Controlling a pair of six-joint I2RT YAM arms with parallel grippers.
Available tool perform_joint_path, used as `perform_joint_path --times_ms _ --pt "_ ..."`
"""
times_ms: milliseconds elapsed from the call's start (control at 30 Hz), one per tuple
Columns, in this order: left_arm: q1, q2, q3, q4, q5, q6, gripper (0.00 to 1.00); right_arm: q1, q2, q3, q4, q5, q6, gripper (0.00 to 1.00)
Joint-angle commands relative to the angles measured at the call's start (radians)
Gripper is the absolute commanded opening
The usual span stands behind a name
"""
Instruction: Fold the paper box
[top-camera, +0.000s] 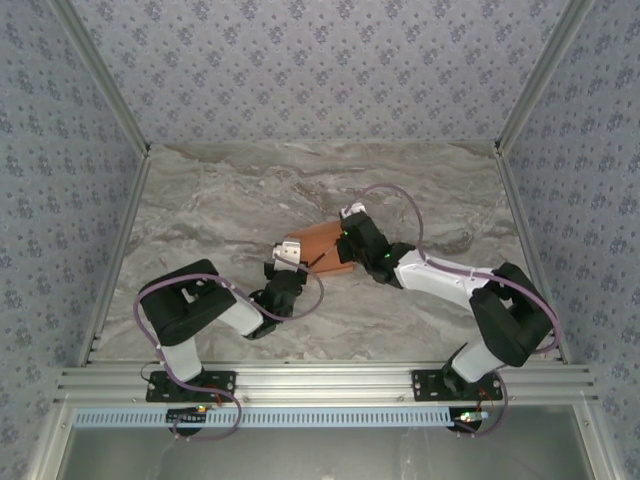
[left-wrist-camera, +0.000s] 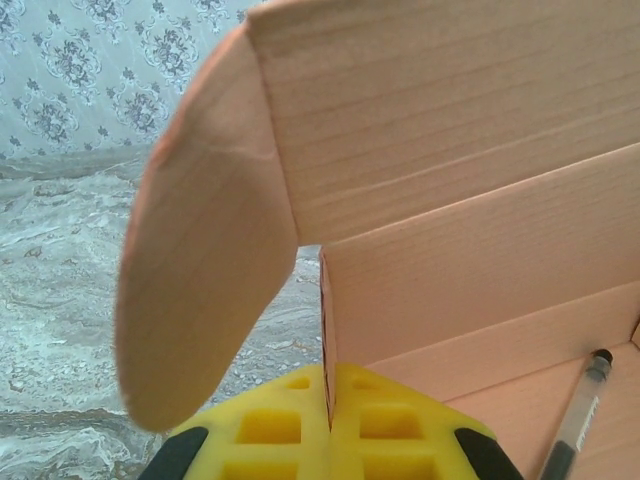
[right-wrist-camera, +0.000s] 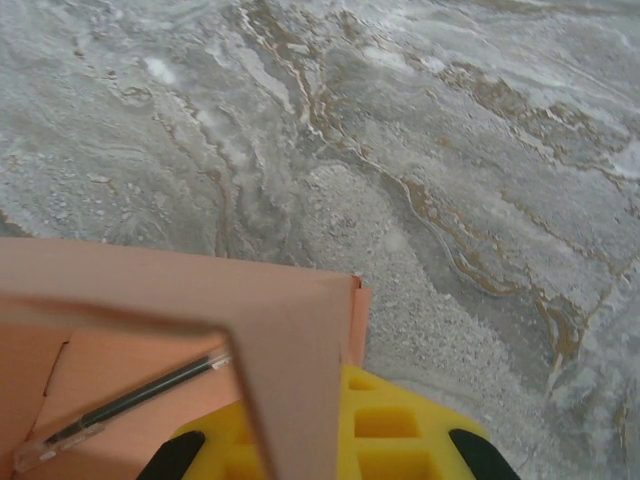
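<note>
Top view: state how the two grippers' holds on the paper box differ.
The left gripper pinches the paper box at its left end; the right gripper pinches its right end. In the wrist views the pen lies right of the left gripper but left of the right gripper. Both are shut on card.

Black-and-white arms (top-camera: 430, 275), purple cables (top-camera: 398, 187), yellow pads (left-wrist-camera: 270, 425)

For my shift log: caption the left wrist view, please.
Left end effector shut on a wall of the paper box, rounded flap raised, pen lying inside.
</note>
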Motion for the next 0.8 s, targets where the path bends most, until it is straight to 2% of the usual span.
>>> perform_joint_path --times_ms 0,433,767 --pt "-0.009 -0.019 0.016 -0.068 0.053 -0.008 0.00 0.037 0.030 0.044 -0.055 0.040 0.110 0.06" --pt "-0.010 -0.035 0.029 -0.120 0.054 -0.041 0.00 0.053 0.042 0.060 -0.040 0.038 0.252 0.08" --pt "-0.010 -0.040 0.059 -0.165 0.045 -0.065 0.00 0.077 0.043 0.044 0.000 0.077 0.283 0.08"
